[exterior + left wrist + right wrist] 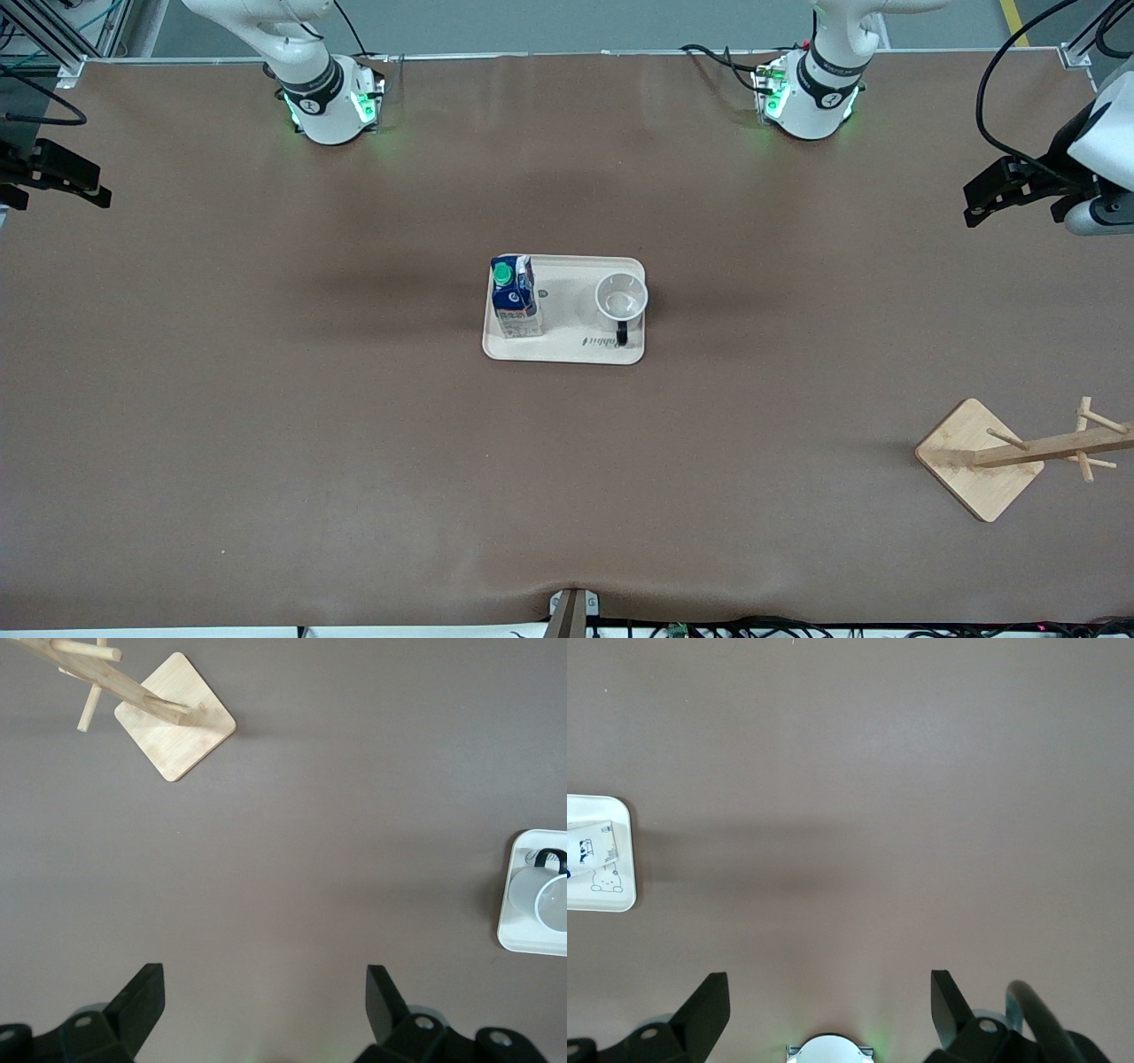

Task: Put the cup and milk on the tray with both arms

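Tray point(567, 350): mid-tabletop, long axis running between the arms' ends; script lettering reads roughly "Rabbit".
Milk carton point(515, 301): upright on tray, toward the right arm's end; label unreadable.
Cup point(621, 298): on tray, toward the left arm's end.
Left gripper point(1010, 190) and right gripper point(55, 177): wide open, empty, over opposite table ends, well apart from tray.
Task appears complete.

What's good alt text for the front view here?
A cream tray sits mid-table with the milk carton and the white cup standing on it. Both open grippers hover over bare table at its ends, the left gripper near a wooden rack, the right gripper empty.
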Controlling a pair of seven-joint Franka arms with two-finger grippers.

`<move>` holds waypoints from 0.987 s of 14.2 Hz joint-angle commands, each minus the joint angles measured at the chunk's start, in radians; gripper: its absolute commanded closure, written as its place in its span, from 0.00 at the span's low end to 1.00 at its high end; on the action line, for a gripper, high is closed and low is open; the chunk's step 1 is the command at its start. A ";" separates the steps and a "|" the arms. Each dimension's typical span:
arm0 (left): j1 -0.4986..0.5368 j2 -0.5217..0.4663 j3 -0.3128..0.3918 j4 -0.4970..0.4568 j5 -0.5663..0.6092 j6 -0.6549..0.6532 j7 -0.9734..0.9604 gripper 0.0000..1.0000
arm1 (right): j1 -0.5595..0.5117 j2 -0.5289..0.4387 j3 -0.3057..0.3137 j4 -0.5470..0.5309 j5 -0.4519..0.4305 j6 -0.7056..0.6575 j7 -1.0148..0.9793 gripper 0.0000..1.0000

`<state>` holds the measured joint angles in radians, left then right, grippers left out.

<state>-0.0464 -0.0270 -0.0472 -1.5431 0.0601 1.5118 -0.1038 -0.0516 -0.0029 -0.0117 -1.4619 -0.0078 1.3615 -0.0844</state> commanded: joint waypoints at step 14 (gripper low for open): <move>-0.004 0.013 0.004 0.038 -0.063 0.001 0.003 0.00 | -0.019 -0.025 0.012 -0.023 -0.004 -0.007 -0.009 0.00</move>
<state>-0.0477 -0.0250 -0.0470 -1.5280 0.0128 1.5146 -0.1038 -0.0525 -0.0029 -0.0120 -1.4619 -0.0078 1.3555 -0.0844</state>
